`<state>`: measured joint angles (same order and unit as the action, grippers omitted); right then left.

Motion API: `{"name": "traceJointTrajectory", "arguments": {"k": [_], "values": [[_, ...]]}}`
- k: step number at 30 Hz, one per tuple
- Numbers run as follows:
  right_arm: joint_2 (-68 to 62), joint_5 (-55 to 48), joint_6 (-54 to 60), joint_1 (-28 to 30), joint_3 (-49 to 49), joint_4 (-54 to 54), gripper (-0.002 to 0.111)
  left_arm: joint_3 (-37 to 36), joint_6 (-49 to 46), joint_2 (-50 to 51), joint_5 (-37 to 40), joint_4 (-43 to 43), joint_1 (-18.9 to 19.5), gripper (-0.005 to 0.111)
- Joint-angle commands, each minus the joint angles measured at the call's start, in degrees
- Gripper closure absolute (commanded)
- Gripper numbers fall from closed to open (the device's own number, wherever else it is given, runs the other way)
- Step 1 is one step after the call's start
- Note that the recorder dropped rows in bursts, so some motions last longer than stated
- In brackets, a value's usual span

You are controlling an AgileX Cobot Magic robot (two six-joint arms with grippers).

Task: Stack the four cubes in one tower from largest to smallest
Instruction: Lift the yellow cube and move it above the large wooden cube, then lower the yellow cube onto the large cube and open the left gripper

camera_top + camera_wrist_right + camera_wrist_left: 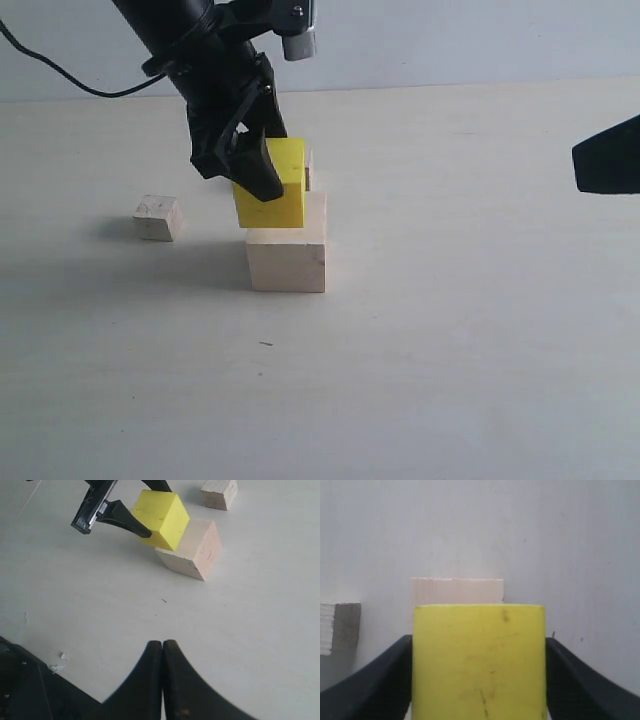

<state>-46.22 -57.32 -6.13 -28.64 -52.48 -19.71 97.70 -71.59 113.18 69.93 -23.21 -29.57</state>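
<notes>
Left gripper point(479, 647) blocks part of the yellow cube point(280, 212), jaws clamped on 2 opposite sides of it. The cube's just left of centre in the exterior view, over the large pale cube point(288, 262) but offset left; can't tell if they touch. 1 small pale cube point(158, 217) sits far left, and another small cube point(309, 172) barely peeks out behind. Right gripper point(162, 647) is pinched closed, empty.

The mid-sized cube point(290, 210) is above the big cube point(288, 262), shifted left. A small cube point(158, 217) lies well left on the tabletop point(450, 350).
</notes>
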Motion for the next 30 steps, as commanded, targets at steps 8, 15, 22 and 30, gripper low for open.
{"name": "traceJointTrajectory", "arguments": {"k": [8, 15, 22, 30], "values": [[0.20, 0.09, -0.44, 0.00, 0.21, -0.89, 0.108, 0.46, -3.59, 1.38, -4.03, -3.00, -0.21, 0.107], [0.20, 0.09, -0.57, 0.00, 0.21, -1.29, 0.108, 2.05, -3.59, 4.87, -4.38, -2.17, -0.21, 0.107], [0.20, -2.12, -0.72, 0.00, 0.21, -1.29, 0.108, 3.92, -2.73, 6.12, -3.51, -1.81, -0.21, 0.107], [0.20, -2.91, -1.43, 0.00, 0.21, -1.29, 0.108, 3.92, 0.12, 6.12, -0.89, 0.10, -0.10, 0.107]]}}
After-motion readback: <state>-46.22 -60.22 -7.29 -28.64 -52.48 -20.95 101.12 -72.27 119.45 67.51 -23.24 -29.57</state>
